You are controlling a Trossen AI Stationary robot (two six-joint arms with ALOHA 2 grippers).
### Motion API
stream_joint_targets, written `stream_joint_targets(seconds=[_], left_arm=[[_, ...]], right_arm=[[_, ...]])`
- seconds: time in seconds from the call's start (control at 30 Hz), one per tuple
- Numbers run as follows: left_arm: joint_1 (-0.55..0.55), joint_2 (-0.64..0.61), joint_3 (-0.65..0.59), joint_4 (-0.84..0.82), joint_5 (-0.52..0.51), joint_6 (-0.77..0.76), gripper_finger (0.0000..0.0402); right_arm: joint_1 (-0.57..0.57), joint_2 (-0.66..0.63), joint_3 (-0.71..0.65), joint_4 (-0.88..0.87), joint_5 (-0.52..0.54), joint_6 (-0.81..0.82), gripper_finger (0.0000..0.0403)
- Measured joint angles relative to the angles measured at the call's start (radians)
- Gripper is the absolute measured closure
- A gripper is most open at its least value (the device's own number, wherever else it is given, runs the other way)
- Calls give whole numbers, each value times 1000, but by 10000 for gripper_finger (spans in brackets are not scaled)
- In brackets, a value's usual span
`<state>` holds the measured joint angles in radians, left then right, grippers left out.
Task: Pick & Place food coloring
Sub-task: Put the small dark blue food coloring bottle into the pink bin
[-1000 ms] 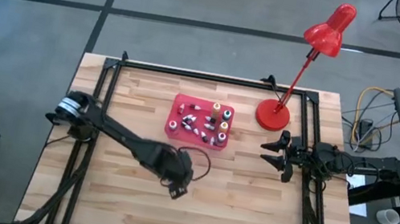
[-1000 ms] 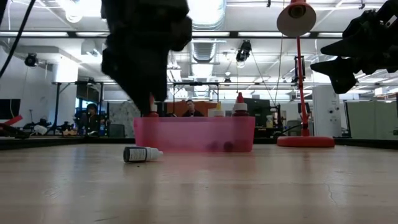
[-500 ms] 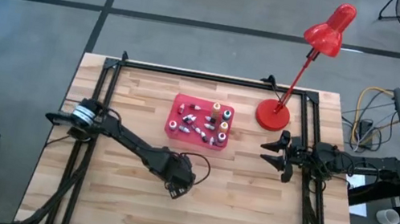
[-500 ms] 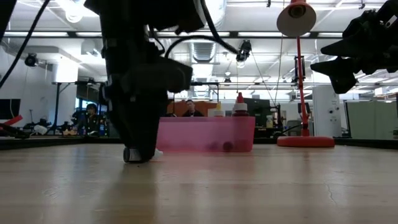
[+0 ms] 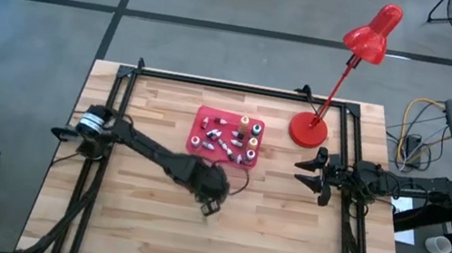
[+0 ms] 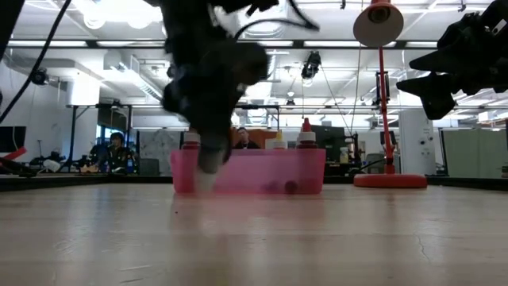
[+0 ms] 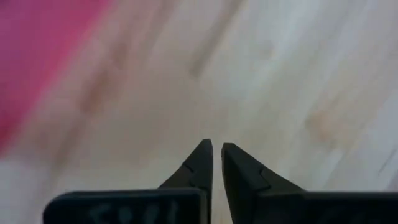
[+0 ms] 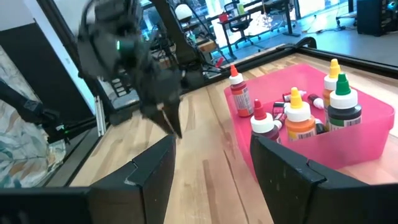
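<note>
So the left gripper (image 5: 211, 206) is being held over bare wood just at 6 o'clock of the red tray (image 5: 209, 120), near the middle of the table (image 5: 126, 229). Its jaws are being kept clenched, with only a sliver of gap showing between the fingers (image 7: 200, 163) in the left wrist view. Nothing is being seen between them there. In the low view the whole gripper (image 6: 208, 159) is being smeared by blur in front of the tray (image 6: 262, 176), with a pale smudge at its tip, so whether a vial is being pinched can't be told, tbh.

The food coloring (image 5: 243, 135) is being kept in the tray, which is sitting toward 12 o'clock from the table's centre. A few taller squeeze bottles are being stood upright in it: a red-capped one (image 8: 238, 93), an orange one (image 8: 299, 119), and a dark one with a green cap (image 8: 343, 107). Small vials (image 5: 222, 137) are being left lying flat on the tray floor between them.

The right gripper (image 5: 303, 172) is being parked at roughly 4 o'clock of the tray, at the table's right edge, raised off the wood in the low view (image 6: 413, 71). Its jaws are being held apart and released, with nothing between them (image 8: 212, 149).

A red desk lamp (image 5: 306, 129) is being stood at 3 o'clock of the tray, just at 12 o'clock of the right gripper.
</note>
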<state>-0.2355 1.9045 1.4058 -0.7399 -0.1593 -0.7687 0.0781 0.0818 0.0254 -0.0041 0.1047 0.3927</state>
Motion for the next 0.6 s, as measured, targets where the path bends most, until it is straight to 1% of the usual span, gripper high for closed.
stream_joint_targets(seconds=[0.1,0.27,0.3,0.43,0.6], left_arm=[[40,-39,71,-36,-55,47,399],[100,-115,189,-49,-269,149,398],[113,-127,200,-46,-286,160,396],[145,-148,189,-70,-252,162,380],[127,-148,139,-67,-253,155,364]], right_arm=[[0,-1,0,0,0,0,202],[-1,1,0,2,2,0,202],[-1,1,0,1,1,0,202],[0,-1,0,0,-1,0,202],[0,-1,0,0,0,0,202]])
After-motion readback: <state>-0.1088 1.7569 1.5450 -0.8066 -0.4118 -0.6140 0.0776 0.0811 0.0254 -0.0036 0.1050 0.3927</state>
